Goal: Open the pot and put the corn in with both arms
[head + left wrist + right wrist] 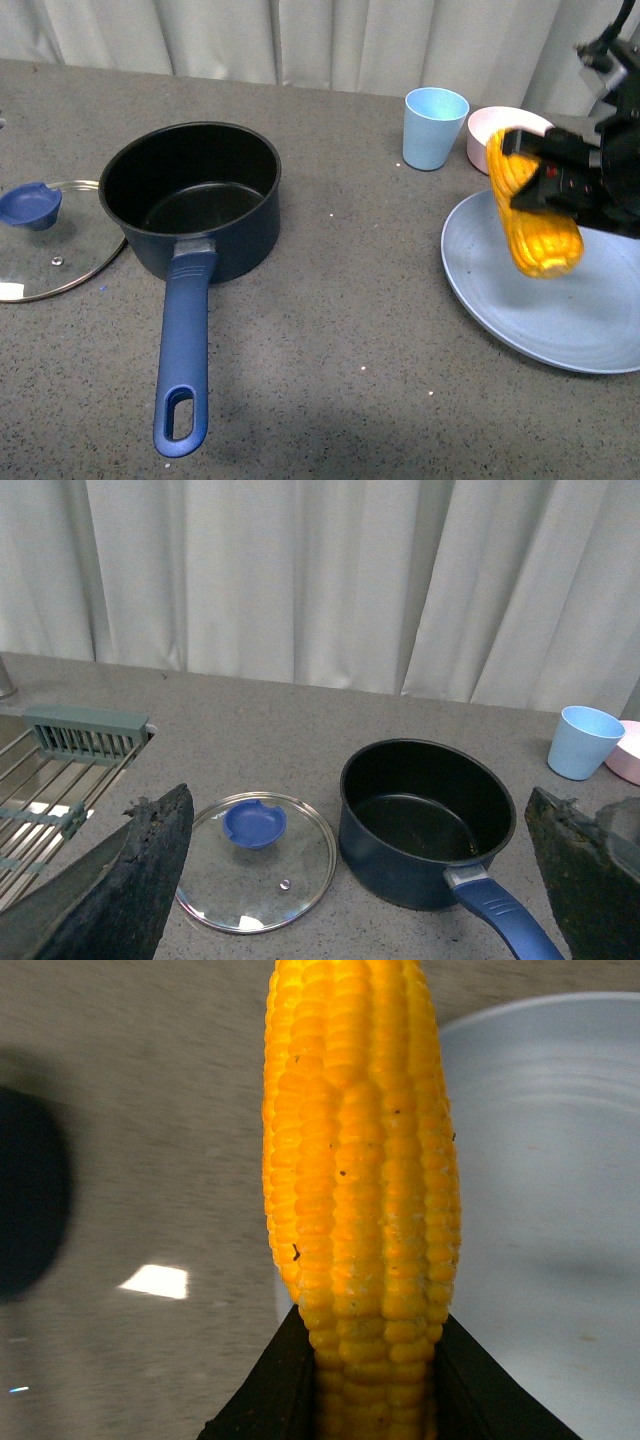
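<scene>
Grey table (350, 340), pot (238, 242), glass lid (62, 258), cup (434, 128), bowl (494, 124), plate (565, 325)

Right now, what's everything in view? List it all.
pot: 1, dark navy, left of centre, empty
lid: 1, glass with blue knob, on table left of pot
corn: 1, yellow-orange, held above plate
plate: 1, light blue, right side
cup: 1, light blue, behind plate
bowl: 1, pink, right of cup
rack: 1, grey-green, past lid, away from pot
table: 1, grey, under pot
right gripper: 1, black, shut on corn
left gripper: 1, black, open, empty
</scene>
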Robot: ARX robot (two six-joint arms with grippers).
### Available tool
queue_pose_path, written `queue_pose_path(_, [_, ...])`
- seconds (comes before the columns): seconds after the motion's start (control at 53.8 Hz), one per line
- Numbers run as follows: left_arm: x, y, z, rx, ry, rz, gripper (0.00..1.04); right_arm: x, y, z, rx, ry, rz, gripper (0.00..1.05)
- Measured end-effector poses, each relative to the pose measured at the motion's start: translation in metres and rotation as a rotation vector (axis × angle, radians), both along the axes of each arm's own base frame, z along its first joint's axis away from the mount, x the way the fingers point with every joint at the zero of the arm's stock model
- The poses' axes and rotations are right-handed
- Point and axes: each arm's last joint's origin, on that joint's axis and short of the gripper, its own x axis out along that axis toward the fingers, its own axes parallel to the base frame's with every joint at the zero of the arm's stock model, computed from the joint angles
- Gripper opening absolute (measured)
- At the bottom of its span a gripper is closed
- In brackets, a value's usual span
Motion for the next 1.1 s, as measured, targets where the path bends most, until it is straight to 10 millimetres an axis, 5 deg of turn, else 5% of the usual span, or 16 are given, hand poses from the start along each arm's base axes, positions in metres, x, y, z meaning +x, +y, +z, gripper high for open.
queue_pose_path(0.186, [0.0,0.0,0.0,0.0,0.0,0.0,0.98,0.009,0.033,0.013,0.195,0.024,0.054,0.2])
queue_pose_path(0.65, [0.0,0.0,0.0,0.0,0.0,0.0,0.98,0.035,0.162,0.02,0.338,0.035,0.248,0.18])
queue_pose_path(1.096, [0.0,0.0,0.0,0.0,0.0,0.0,0.98,0.049,0.219,0.012,0.329,0.077,0.283,0.17])
